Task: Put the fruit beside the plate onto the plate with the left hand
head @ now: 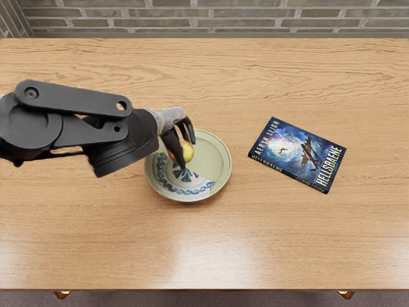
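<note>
Status: left hand (174,131) is over the plate (216,167). Its fingers (172,142) curl down around the fruit (186,151), pinching it between the long dark finger on the near side and the ones hooked over its far side. The fruit sits inside the finger cage, over the plate's left half, well inside the rim. Can't tell from this angle whether its underside touches the plate or hangs just above it. My read: pick and carry are done and the fruit is over the target. What's left is lowering if needed, opening the fingers, and pulling the hand clear without rolling the fruit out. Not counting it as placed until the fingers let go. The plate's blue pattern shows just below the fingertips, with bare plate floor to their right. Count: one fruit, one plate, one book (297,155). The book is well off to the right of the fingers, flat on the table (255,243), not touching the plate. One arm in view, entering from the left edge; right hand not visible. No other fruit beside the plate.
</note>
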You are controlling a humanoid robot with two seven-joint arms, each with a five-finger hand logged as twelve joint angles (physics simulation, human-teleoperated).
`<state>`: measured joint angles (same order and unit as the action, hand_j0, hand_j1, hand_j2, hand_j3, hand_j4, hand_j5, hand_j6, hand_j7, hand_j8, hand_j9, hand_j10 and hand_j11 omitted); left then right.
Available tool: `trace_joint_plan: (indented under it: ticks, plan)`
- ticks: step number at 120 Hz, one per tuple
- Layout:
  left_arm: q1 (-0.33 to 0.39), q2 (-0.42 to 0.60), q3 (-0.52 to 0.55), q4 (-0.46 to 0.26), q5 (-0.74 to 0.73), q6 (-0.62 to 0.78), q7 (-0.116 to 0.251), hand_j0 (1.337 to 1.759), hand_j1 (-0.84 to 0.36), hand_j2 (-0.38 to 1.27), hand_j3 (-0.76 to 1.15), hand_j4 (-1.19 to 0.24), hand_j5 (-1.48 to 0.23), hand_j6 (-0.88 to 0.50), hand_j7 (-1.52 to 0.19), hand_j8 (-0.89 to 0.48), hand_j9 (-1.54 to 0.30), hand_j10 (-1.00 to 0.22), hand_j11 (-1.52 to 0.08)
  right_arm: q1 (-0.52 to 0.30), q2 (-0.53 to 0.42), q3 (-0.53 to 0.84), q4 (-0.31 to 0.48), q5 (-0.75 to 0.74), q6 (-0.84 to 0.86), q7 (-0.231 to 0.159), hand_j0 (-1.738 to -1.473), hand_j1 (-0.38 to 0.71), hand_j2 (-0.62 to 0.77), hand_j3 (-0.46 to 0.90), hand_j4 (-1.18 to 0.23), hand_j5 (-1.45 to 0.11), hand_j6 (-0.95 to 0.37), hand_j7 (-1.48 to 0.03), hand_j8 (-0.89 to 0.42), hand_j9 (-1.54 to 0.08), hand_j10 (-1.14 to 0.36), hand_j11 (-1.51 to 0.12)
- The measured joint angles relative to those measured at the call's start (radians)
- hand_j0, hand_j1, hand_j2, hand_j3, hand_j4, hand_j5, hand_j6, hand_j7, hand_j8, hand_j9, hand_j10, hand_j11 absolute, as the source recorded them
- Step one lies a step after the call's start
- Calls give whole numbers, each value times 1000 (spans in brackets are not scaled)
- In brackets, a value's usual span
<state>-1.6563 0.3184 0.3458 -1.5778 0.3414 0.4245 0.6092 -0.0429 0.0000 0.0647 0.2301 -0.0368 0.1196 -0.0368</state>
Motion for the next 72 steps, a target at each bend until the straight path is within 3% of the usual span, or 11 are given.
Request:
trace_joint_plan:
  ticks: [7, 9, 23, 47, 64, 72]
  plan:
    - [21, -39, 0, 9, 0, 4, 0, 1655, -373, 638, 0, -760, -1167, -476, -1069, -414, -1075, -653, -1085, 0, 0, 0, 0, 0, 0, 0, -1658, -331, -3, 0, -15, -20, -15, -20, -15, -20, -15, -20]
    - [23, -42, 0, 13, 0, 4, 0, 1656, -389, 691, 0, -757, -1174, -424, -1071, -414, -1074, -665, -1085, 0, 0, 0, 0, 0, 0, 0, -1658, -331, -3, 0, -15, -20, -15, -20, -15, -20, -15, -20]
    - [24, -47, 3, 41, 7, 9, 2, 1656, -400, 719, 0, -756, -1113, -513, -1050, -459, -1045, -702, -1049, 0, 0, 0, 0, 0, 0, 0, -1658, -331, -3, 0, -15, -20, -15, -20, -15, -20, -15, -20]
    - [12, -45, 7, 54, 19, 4, 2, 1657, 3, 283, 0, -338, -489, -248, -465, -227, -463, -318, -465, 0, 0, 0, 0, 0, 0, 0, -1658, -331, -3, 0, -15, -20, -15, -20, -15, -20, -15, -20]
    - [-3, -26, -13, 56, -8, -101, 2, 1658, 171, 143, 0, -174, -250, -129, -238, -119, -237, -164, -238, 0, 0, 0, 0, 0, 0, 0, -1658, -331, -3, 0, -15, -20, -15, -20, -15, -20, -15, -20]
    - [-32, 33, -54, 56, -69, -210, 2, 1658, 218, 104, 0, -128, -184, -96, -175, -88, -174, -121, -175, 0, 0, 0, 0, 0, 0, 0, -1658, -331, -3, 0, -15, -20, -15, -20, -15, -20, -15, -20]
